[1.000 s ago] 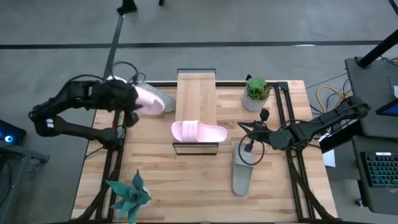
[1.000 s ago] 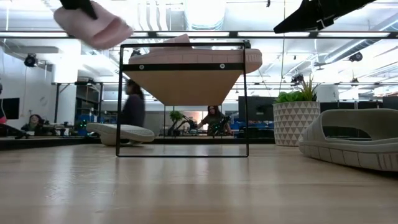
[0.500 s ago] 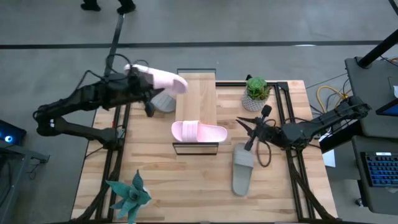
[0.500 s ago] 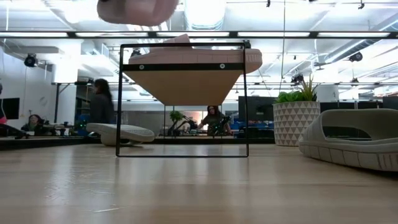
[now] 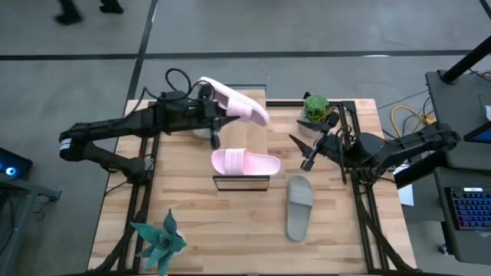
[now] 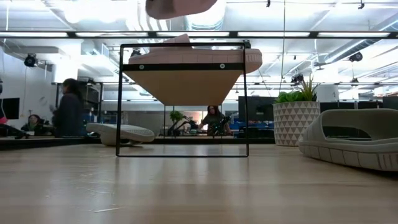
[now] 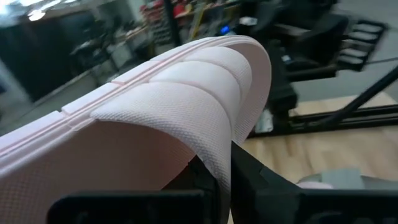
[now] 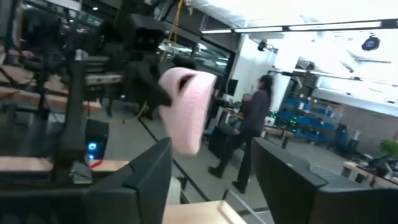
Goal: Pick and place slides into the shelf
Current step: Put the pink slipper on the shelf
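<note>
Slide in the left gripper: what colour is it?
Pale pink slide, shut in the left gripper; the left wrist view shows it best.

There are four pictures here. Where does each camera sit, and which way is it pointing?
High view: above the table, looking straight down; shows both arms, left gripper holding a pink slide over the shelf.
Low view: at tabletop height, looking level under the shelf; no arm visible.
Left wrist view: on the left arm, filled by the pink slide.
Right wrist view: on the right arm, past its open fingers.
All four share the carried pink slide.
</note>
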Tool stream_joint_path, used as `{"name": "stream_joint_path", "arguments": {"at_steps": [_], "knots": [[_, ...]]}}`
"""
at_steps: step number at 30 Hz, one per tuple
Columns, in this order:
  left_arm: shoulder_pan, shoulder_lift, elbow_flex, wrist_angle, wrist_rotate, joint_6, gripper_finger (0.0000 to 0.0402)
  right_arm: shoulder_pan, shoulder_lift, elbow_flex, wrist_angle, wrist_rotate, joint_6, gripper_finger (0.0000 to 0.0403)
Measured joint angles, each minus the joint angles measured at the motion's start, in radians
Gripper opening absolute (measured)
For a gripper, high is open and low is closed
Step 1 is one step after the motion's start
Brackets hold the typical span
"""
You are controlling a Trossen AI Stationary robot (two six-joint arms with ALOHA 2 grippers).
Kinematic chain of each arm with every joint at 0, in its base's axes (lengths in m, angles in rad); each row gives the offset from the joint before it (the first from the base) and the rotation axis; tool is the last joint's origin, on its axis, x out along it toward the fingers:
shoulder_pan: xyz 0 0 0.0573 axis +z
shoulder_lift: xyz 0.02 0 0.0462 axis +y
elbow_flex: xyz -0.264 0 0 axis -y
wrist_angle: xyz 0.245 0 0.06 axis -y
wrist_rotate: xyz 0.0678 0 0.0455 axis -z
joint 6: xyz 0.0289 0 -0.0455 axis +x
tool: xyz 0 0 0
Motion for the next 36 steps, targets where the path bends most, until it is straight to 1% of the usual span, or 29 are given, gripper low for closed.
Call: {"name": "stream_joint_path", "arguments": {"at_steps": [2, 4, 9, 10, 17, 24, 27, 32, 34, 36], "knots": [[-0.001, 0.022, 0.0, 0.029, 0.033, 0.009, 0.0, -0.016, 0.0, 0.004, 0.001, -0.001, -0.009, 0.0224], [-0.001, 0.042, 0.0, 0.064, 0.042, 0.01, 0.0, -0.026, 0.0, 0.007, -0.001, -0.011, -0.002, 0.0229], [0.0, 0.091, 0.0, 0.176, 0.042, 0.035, 0.0, -0.031, 0.0, 0.007, -0.009, -0.111, 0.032, 0.0229], [0.0, 0.1, 0.0, 0.198, 0.047, 0.036, 0.0, -0.031, 0.0, 0.007, -0.01, -0.117, 0.031, 0.0229], [-0.001, 0.146, 0.019, 0.227, 0.092, 0.057, 0.0, -0.048, 0.001, 0.011, -0.011, -0.114, 0.014, 0.023], [-0.016, 0.186, 0.02, 0.366, 0.139, 0.059, 0.0, -0.069, 0.0, 0.013, -0.015, -0.116, 0.013, 0.0229], [-0.019, 0.202, 0.02, 0.426, 0.167, 0.053, 0.0, -0.068, 0.0, 0.013, -0.015, -0.122, 0.006, 0.0228], [-0.022, 0.233, 0.02, 0.534, 0.213, 0.002, 0.0, -0.069, 0.0, 0.013, 0.011, -0.214, -0.027, 0.0228], [-0.021, 0.24, 0.02, 0.566, 0.242, -0.006, 0.0, -0.068, 0.0, 0.012, 0.025, -0.217, -0.048, 0.0228], [-0.024, 0.248, 0.02, 0.598, 0.243, -0.04, 0.0, -0.069, 0.0, 0.012, 0.044, -0.217, -0.08, 0.0228]]}}
